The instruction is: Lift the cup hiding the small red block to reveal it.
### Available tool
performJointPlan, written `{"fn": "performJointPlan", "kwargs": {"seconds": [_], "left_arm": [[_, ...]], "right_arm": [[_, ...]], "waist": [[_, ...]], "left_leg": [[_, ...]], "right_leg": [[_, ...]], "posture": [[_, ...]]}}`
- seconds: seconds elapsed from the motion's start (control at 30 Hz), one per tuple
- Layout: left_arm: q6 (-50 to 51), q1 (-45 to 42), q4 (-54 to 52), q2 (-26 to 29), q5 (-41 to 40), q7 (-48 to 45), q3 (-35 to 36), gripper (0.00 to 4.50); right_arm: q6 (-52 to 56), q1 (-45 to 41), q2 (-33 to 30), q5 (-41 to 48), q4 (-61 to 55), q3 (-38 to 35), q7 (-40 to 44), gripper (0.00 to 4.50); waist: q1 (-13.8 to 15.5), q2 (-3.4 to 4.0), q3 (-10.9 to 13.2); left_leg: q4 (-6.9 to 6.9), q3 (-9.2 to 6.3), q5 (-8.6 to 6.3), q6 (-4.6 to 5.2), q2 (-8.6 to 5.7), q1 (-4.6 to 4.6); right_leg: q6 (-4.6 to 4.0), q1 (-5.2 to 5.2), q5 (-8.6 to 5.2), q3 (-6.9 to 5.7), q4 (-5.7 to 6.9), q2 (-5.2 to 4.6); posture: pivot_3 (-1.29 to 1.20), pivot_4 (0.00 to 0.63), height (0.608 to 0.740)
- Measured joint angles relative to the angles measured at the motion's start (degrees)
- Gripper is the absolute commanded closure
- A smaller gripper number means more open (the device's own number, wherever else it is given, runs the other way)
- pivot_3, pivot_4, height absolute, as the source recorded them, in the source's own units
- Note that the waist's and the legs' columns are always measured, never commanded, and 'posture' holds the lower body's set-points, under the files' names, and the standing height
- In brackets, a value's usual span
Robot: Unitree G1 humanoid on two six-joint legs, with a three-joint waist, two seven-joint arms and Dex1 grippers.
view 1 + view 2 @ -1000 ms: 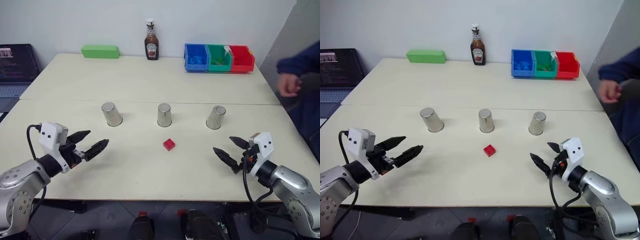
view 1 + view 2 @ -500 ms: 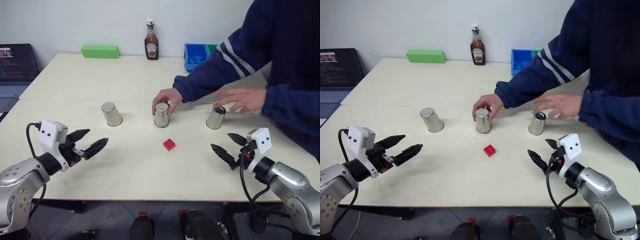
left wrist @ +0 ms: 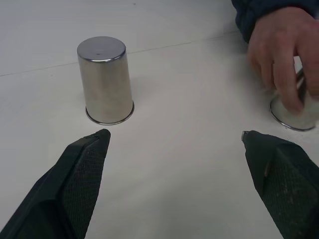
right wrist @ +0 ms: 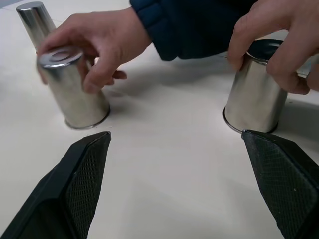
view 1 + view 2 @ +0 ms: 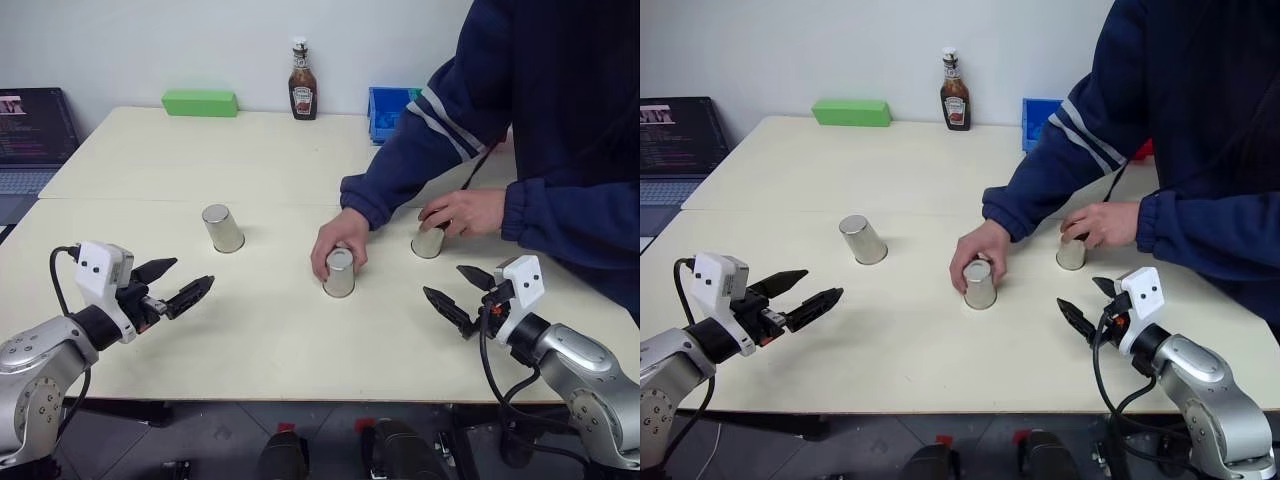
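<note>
1. We see three steel cups standing upside down on the table (image 5: 260,160). The middle cup (image 5: 339,273) sits nearer to us than the other two, under a person's hand (image 5: 338,240) that wraps its top and far side. We see no red block on the open tabletop; the hand-covered middle cup stands in the near centre, between our two grippers and a little farther away than both.
2. Our left gripper (image 5: 172,286) hovers over the near left of the table with its two black fingers spread apart and holding nothing. The left cup (image 5: 222,228) stands free, beyond and slightly right of those fingertips, not touching them.
3. Our right gripper (image 5: 460,293) hovers at the near right, fingers likewise spread wide and empty. The right cup (image 5: 428,240) stands just beyond it, pinched at its top by the person's other hand (image 5: 465,211).
4. The cups are shiny, smooth metal, slightly tapered, with flat closed ends upward and a thin rolled lip on the table. In the right wrist view the middle cup (image 4: 72,93) leans a little, while the right cup (image 4: 255,94) stands upright.
5. The gripper fingers are matte black with a fine mesh texture on the inner faces. The tabletop is plain, cream-coloured and smooth, with a seam running across it behind the cups.
6. At the far edge stand a brown sauce bottle (image 5: 303,82) with a white cap and a label we cannot read, a flat green box (image 5: 200,102) and a blue bin (image 5: 390,112). A laptop (image 5: 30,130) sits far left; its screen text is too small to read.
7. The person wears a dark blue sleeve (image 5: 430,130) with pale stripes.
</note>
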Motion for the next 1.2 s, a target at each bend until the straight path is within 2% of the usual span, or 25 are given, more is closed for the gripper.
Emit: {"fn": "performJointPlan", "kwargs": {"seconds": [1.2], "left_arm": [[-0.16, -1.62, 1.12, 0.11, 1.78, -1.19, -0.57, 0.00]], "right_arm": [[-2.57, 0.31, 0.00, -0.50, 1.43, 1.56, 0.54, 0.04]], "waist": [[0.00, 0.00, 0.00]], "left_leg": [[0.00, 0.00, 0.00, 0.00, 0.00, 0.00]], "right_leg": [[0.00, 0.00, 0.00, 0.00, 0.01, -0.01]], "posture": [[0.00, 0.150, 0.740]]}}
